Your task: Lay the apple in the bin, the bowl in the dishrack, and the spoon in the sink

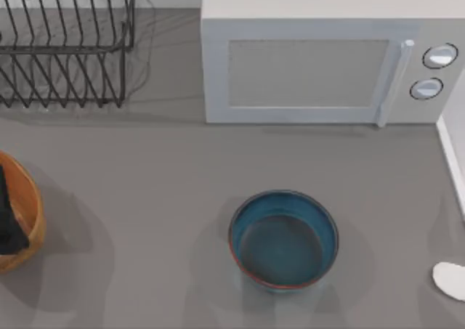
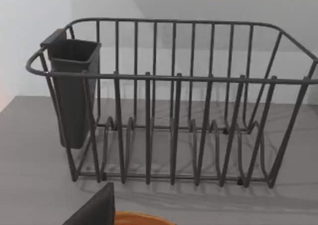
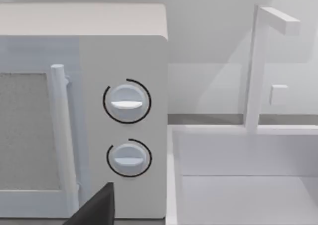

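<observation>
Teal bowl [image 1: 284, 240] mid-table with nothing inside, dishrack [image 1: 62, 42] prongs bare, jaws' state cannot tell

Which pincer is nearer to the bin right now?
Left. The left pincer hangs over the bin at the table's left edge; the right pincer faces the microwave and sink on the table's right side.

Glossy glazed teal bowl [image 1: 284, 240], centre bottom. Thin black wire dishrack [image 1: 62, 42], upper left, with matt dark plastic-looking cup [image 2: 73, 93]. Wood-toned orange bin [image 1: 27, 220], left edge. Smooth matt white microwave [image 1: 320, 53], top. Smooth white spoon [image 1: 450, 279], lower right. Matt grey table [image 1: 145, 198].
</observation>
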